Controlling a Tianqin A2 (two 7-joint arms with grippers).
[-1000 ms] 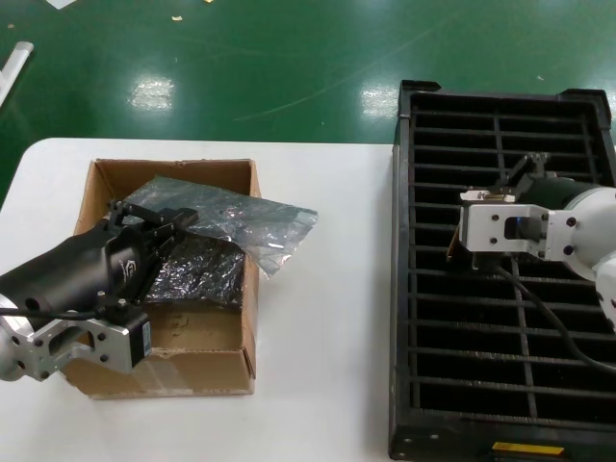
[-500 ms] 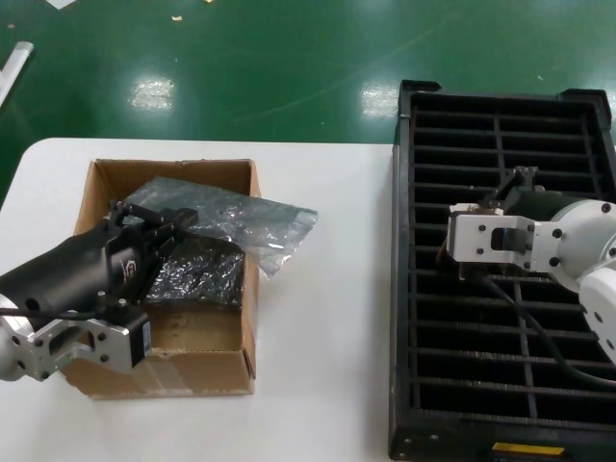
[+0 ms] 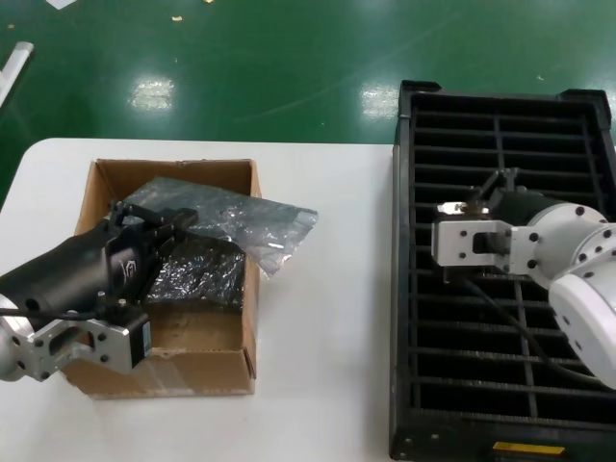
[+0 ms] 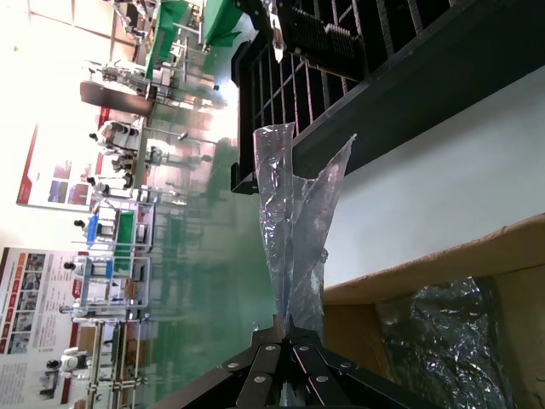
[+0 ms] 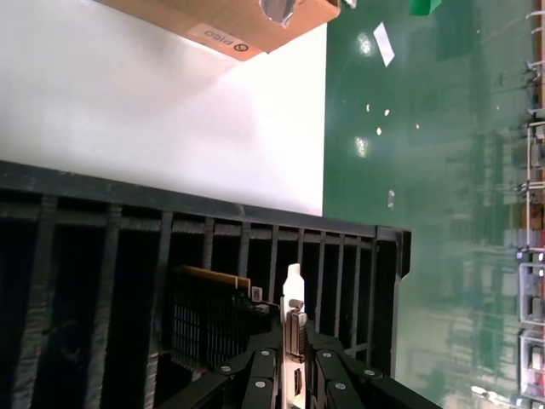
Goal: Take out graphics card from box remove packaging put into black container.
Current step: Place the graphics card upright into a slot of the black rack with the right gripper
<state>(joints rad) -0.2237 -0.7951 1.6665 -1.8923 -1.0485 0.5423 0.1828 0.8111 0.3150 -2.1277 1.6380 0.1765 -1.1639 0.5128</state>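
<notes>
The right gripper (image 5: 294,345) hangs over the left column of the black container (image 3: 408,289) at the desk's (image 3: 327,318) right edge, fingers clenched on the graphics card (image 5: 213,315), which stands upright between dividers. The left gripper (image 4: 285,341) pinches the packaging (image 3: 245,217) over the box (image 3: 96,192) near the desk's left edge.

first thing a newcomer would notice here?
Probably the right gripper over the black container, shut on the graphics card, which hangs edge-down among the slotted dividers. Next, the left gripper at the box, pinching the empty packaging so the film drapes over the box wall toward the table. A glossy dark film bundle lies inside the box.
</notes>
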